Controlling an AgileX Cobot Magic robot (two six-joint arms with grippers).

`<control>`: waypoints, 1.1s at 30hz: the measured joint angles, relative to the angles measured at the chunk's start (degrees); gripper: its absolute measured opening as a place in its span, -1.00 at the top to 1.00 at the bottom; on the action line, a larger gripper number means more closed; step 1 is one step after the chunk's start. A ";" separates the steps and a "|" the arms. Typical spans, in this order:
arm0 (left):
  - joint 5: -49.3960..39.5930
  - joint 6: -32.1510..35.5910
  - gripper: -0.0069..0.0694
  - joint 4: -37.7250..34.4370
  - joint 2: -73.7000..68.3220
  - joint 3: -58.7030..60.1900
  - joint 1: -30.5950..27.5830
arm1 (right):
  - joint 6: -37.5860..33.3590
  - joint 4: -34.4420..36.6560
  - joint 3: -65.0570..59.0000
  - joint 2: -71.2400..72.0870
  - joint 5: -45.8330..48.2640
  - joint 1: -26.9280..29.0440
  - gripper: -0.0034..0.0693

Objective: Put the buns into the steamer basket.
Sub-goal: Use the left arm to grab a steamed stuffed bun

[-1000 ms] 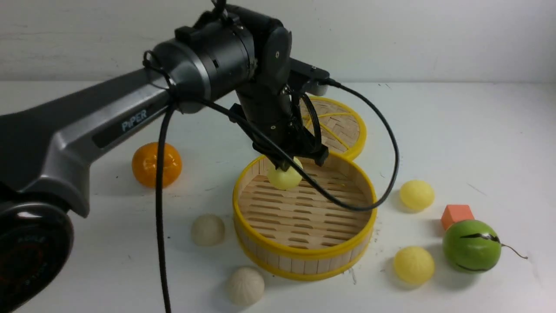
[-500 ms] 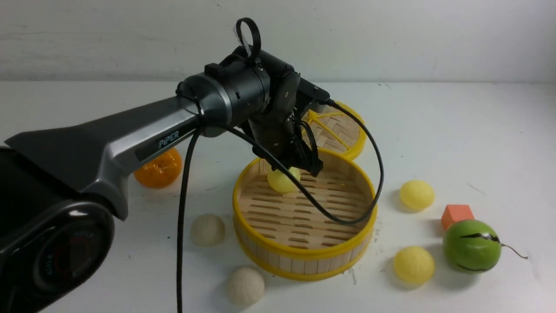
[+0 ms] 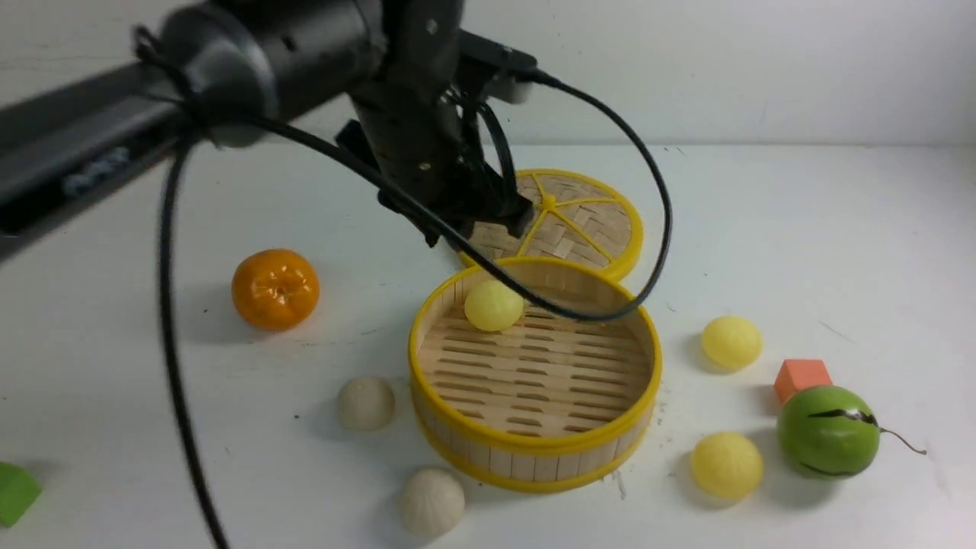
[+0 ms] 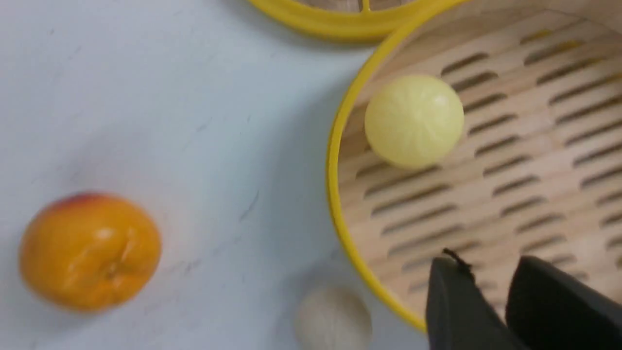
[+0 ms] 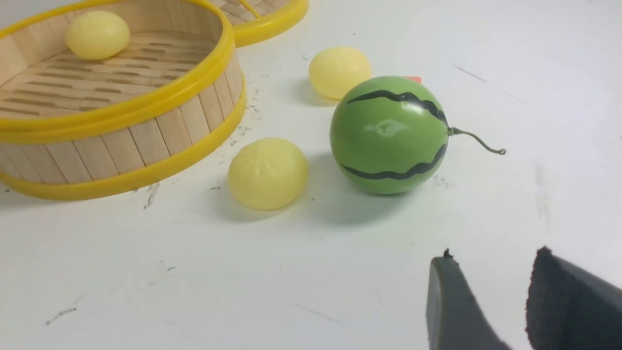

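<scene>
We see our left gripper [image 4: 486,265] above the steamer basket [image 3: 534,446], jaws slightly parted, empty, one yellow bun [image 3: 493,305] on its slats, four other buns [image 3: 366,402] outside on the table [image 3: 839,229], right gripper [image 5: 494,257] parted, empty.

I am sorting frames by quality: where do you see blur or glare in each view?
Front view: the left arm is smeared by motion, the steamer basket sharp. Left wrist view: all soft, the orange blurred. Right wrist view: crisp, with a small highlight on the green ball.
</scene>
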State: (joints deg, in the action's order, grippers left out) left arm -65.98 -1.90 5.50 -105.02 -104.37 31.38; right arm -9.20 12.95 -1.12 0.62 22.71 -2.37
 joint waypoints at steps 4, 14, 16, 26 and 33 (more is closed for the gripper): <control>-2.15 5.66 0.85 -4.78 8.45 13.59 -4.41 | 0.00 0.00 0.00 0.00 0.00 0.00 0.25; 14.82 28.76 0.65 -21.76 2.48 27.62 -14.33 | 0.00 0.00 0.00 0.00 0.00 0.00 0.25; 15.90 31.56 0.46 -22.30 0.16 27.22 -14.38 | 0.00 0.00 0.00 0.00 0.00 0.00 0.25; 22.08 31.18 0.02 -18.82 -2.82 27.22 -14.38 | 0.00 0.00 0.00 0.00 0.00 0.00 0.25; 24.23 30.99 0.10 -19.91 -3.52 27.17 -14.38 | 0.00 0.00 0.00 0.00 0.00 0.00 0.25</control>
State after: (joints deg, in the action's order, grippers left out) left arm -41.75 29.09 -14.41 -108.54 -77.20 17.00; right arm -9.20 12.95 -1.12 0.62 22.71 -2.37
